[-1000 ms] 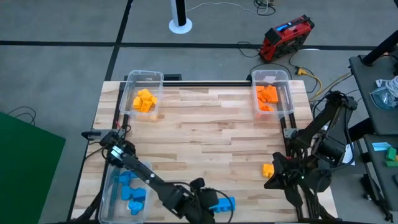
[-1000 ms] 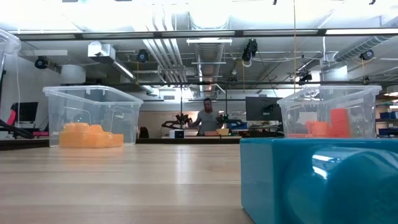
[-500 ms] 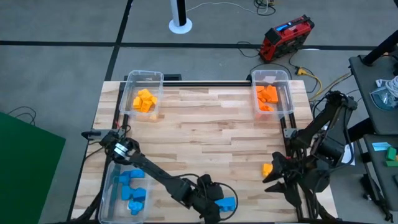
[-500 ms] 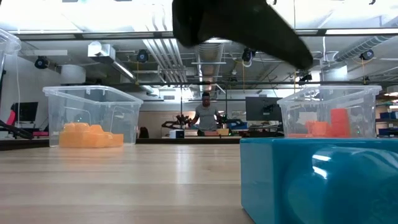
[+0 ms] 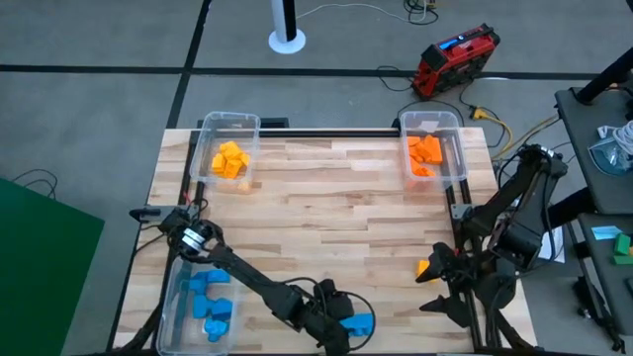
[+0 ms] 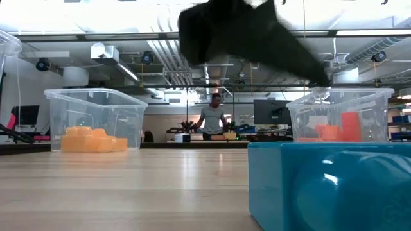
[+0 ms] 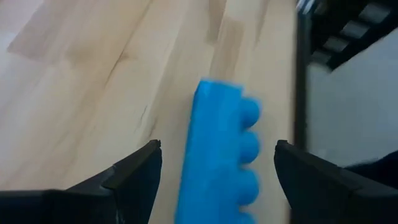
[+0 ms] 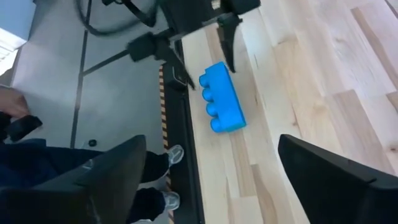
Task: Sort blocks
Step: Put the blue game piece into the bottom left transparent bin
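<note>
- two dark arms work at the near edge of the wooden table point(image 5: 326, 213); the left gripper point(image 5: 341, 318) hangs over a blue block point(image 5: 360, 323) lying flat on the wood near the front edge, its fingers point(image 7: 134, 174) spread wide on either side of the block and not touching it.
- the right gripper point(image 5: 443, 287) sits at the table's right front, just beside a small orange-yellow block point(image 5: 423, 268); its fingers are apart, with nothing between them.
- three clear bins hold sorted pieces: the yellow-orange blocks point(image 5: 229, 159) in the far left bin point(image 5: 226, 122), the orange blocks point(image 5: 425, 153) in the far right bin point(image 5: 432, 119), the blue blocks point(image 5: 209, 300) in the near left bin point(image 5: 174, 300).
- in the low view the blue block fills the lower right corner, with a dark blurred arm above it and a person point(image 6: 213, 119) standing far behind the table.
</note>
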Robot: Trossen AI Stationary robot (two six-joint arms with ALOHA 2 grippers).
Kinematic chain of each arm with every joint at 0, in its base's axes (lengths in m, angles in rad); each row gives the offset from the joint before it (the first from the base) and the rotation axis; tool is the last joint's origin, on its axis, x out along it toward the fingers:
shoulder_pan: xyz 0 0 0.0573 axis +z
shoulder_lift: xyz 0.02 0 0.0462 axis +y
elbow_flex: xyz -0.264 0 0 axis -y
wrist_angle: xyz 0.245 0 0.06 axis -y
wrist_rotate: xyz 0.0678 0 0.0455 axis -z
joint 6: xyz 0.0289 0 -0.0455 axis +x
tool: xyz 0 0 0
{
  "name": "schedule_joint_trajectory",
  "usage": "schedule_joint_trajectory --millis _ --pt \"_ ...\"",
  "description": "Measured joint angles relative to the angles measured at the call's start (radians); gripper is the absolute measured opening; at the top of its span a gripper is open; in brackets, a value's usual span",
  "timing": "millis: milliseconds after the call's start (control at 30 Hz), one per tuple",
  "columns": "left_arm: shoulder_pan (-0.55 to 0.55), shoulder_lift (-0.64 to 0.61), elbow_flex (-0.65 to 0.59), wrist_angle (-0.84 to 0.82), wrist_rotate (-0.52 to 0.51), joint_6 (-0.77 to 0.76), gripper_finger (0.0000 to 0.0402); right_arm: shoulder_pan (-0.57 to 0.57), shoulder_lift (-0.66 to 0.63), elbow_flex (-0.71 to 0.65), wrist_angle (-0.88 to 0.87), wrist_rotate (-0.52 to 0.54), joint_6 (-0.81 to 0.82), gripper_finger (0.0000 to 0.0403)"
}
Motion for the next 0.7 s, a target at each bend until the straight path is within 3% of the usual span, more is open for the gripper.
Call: schedule_joint_trajectory --millis 133,500,700 --pt "0.001 -0.001 0.039 0.015 -0.002 -0.038 0.0284 0.000 0.000 -0.008 0.001 0.000 0.011 0.0364" --pt "0.002 -0.001 0.064 0.028 0.048 -0.008 0.0288 -0.001 0.000 -0.037 0.004 0.000 0.025 0.0365" --pt "0.004 -0.001 0.047 0.024 0.112 0.004 0.0348 -0.001 0.000 -0.042 0.004 0.000 0.027 0.0365"
